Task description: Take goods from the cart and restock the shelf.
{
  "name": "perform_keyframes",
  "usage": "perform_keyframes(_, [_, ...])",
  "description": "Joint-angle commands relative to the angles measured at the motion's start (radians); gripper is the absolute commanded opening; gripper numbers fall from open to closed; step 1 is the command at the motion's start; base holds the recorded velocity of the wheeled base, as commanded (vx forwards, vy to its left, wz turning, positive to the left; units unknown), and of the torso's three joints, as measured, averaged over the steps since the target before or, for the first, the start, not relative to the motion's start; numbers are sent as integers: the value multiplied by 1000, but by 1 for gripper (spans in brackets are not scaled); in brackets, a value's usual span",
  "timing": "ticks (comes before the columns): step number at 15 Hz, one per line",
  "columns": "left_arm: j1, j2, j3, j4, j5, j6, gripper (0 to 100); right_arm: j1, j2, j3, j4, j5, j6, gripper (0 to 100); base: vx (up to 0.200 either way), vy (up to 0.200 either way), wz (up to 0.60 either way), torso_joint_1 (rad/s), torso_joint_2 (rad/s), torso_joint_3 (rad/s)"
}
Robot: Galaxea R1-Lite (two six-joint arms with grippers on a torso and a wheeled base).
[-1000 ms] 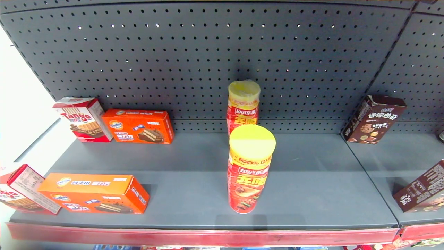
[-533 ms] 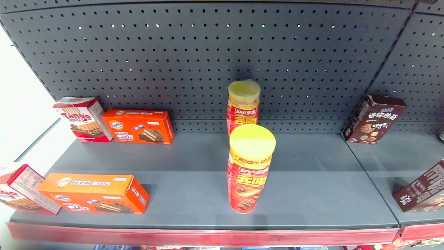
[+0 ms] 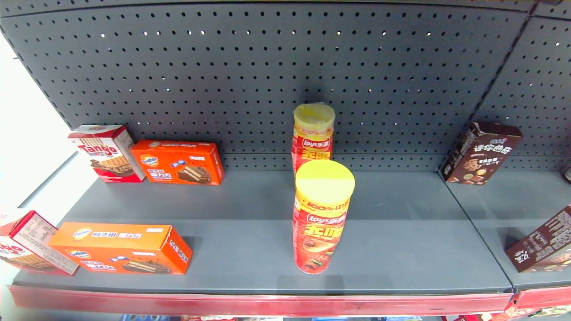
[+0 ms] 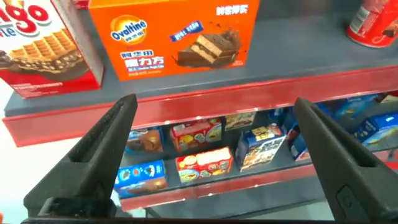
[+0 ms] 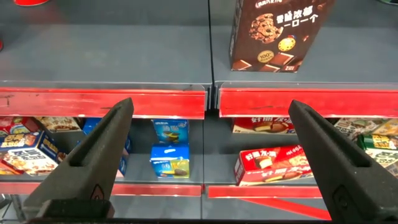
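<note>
Shelf, head view: grey deck (image 3: pixel 401 240) with a red front strip (image 3: pixel 267 305) and a pegboard back (image 3: pixel 267 67).
Cans: front chip can (image 3: pixel 322 216) stands upright mid-deck. The rear chip can (image 3: pixel 313 133) stands straight behind it, against the pegboard.
Back left: red wafer box (image 3: pixel 105 152) and rear orange box (image 3: pixel 179 162) stand side by side, touching.
Front left: front orange box (image 3: pixel 120 247) lies near the edge. A red-and-white box (image 3: pixel 26 243) leans against its outer end.
Right bay: rear brown box (image 3: pixel 484 153) tilts at the back, and the front brown box (image 3: pixel 542 245) sits near the edge.
Left wrist view: left gripper (image 4: pixel 214 104) hangs below the front strip, fingers spread wide with nothing between them. Above it are the front orange box (image 4: pixel 174 37) and the red-and-white box (image 4: pixel 43 50). Small packets (image 4: pixel 205 149) line the lower shelf.
Right wrist view: right gripper (image 5: pixel 211 104) is also spread wide and carries nothing, level with the red strips. The front brown box (image 5: pixel 280 31) stands upright just behind the strip. Blue packets (image 5: pixel 171 152) and a red carton (image 5: pixel 273 165) sit on the shelf below.
</note>
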Motion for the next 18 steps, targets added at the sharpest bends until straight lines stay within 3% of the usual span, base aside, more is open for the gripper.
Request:
perform_keyframes(1, [106,-53,5,1,-56,-2,100,0,0,0,0,0,0,100,0,0,0,0,0,0])
perform_keyframes(3, [79,-87,3,1,-45,-56,100,0,0,0,0,0,0,100,0,0,0,0,0,0])
perform_keyframes(5, [77,-87,5,-1,-42,-56,100,0,0,0,0,0,0,100,0,0,0,0,0,0])
perform_keyframes(6, [77,-87,5,1,-42,-36,100,-2,0,0,0,0,0,100,0,0,0,0,0,0])
perform_keyframes(9, [77,-87,5,1,-33,-58,100,0,0,0,0,0,0,100,0,0,0,0,0,0])
perform_keyframes(10, [79,-87,5,5,50,-47,100,0,0,0,0,0,0,100,0,0,0,0,0,0])
perform_keyframes(11, [79,-87,5,51,230,-33,100,0,0,0,0,0,0,100,0,0,0,0,0,0])
perform_keyframes(13, [79,-87,5,60,190,-7,100,0,0,0,0,0,0,100,0,0,0,0,0,0])
perform_keyframes(14, [77,-87,5,63,170,39,100,0,0,0,0,0,0,100,0,0,0,0,0,0])
perform_keyframes(16, [76,-87,3,63,1,100,100,0,0,0,0,0,0,100,0,0,0,0,0,0])
perform_keyframes(18, [74,-87,-3,82,-24,99,100,0,0,0,0,0,0,100,0,0,0,0,0,0])
